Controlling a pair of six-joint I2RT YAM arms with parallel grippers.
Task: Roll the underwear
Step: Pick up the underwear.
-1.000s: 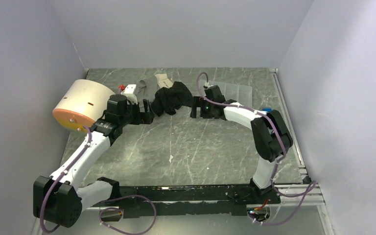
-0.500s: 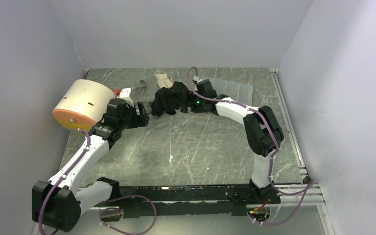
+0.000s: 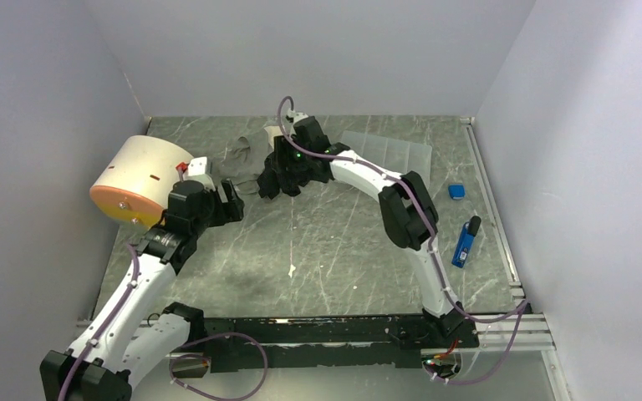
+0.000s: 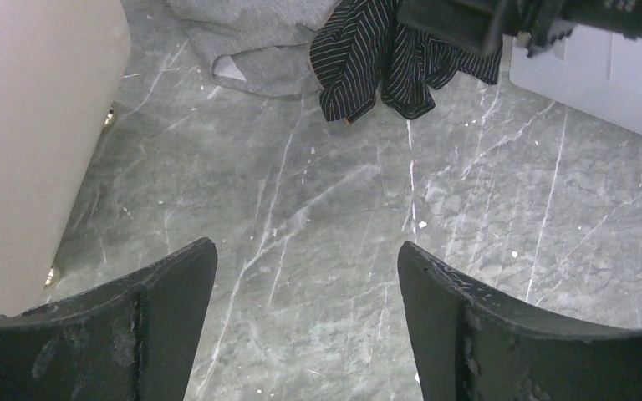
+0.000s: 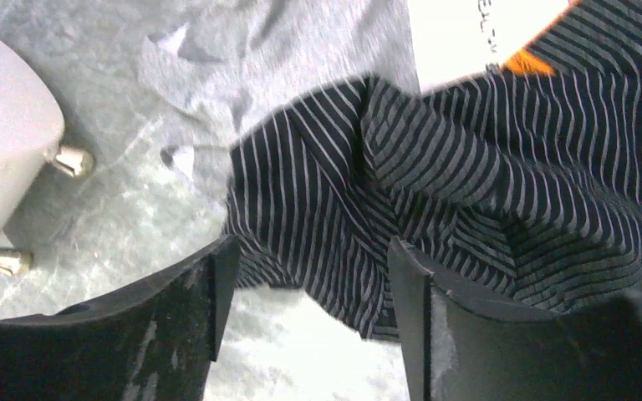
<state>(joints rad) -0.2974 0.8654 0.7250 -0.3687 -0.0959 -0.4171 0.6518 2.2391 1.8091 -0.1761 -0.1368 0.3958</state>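
The underwear (image 3: 297,171) is a crumpled black piece with thin pale stripes at the back middle of the table; it shows as well in the left wrist view (image 4: 384,58). My right gripper (image 3: 277,173) hangs over its left edge. In the right wrist view the jaws (image 5: 311,246) are open and straddle the hem of the striped underwear (image 5: 468,167). My left gripper (image 3: 232,199) is to the left of the cloth and apart from it, and in its own wrist view (image 4: 305,251) it is open over bare marble.
A grey garment (image 3: 242,154) lies just left of the underwear. A cream cylinder with an orange face (image 3: 138,175) stands at the left. A translucent sheet (image 3: 393,150) lies at the back right, with a small blue block (image 3: 457,191) and a blue tool (image 3: 466,242) near the right rail.
My right arm swung left across the underwear, its jaws narrowing somewhat. My left arm drew back toward the near left, away from the cloth. The blue items came into view.
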